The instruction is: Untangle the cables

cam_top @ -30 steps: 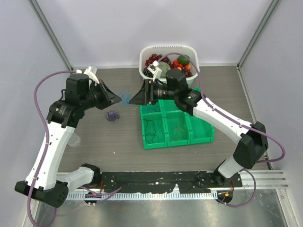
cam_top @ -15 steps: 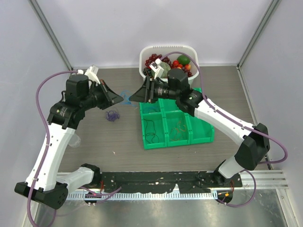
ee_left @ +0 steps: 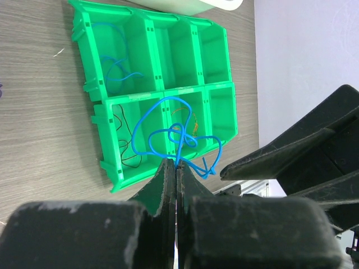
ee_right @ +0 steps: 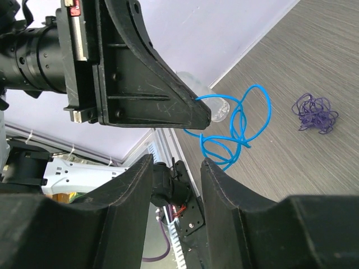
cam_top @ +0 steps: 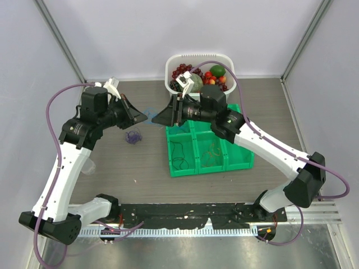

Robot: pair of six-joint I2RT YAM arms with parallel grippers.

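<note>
white arms point(cam_top: 56, 179) with black joints point(cam_top: 305, 188), mauve hoses point(cam_top: 49, 103) and black wedge fingers point(ee_right: 112, 221).

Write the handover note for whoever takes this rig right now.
Left gripper: shut on the blue cable, its knotted loops hanging in the air.
Right gripper: open, facing it, close to the loops.
Purple tangle: on the table, bunched up.
Black cable and orange cable: in separate compartments of the green bin, so likely done.
Left to do: work the blue knot loose, then the purple tangle.

Bright, even, diffuse light; faint soft shadows; wrist-view foregrounds slightly blurred.
</note>
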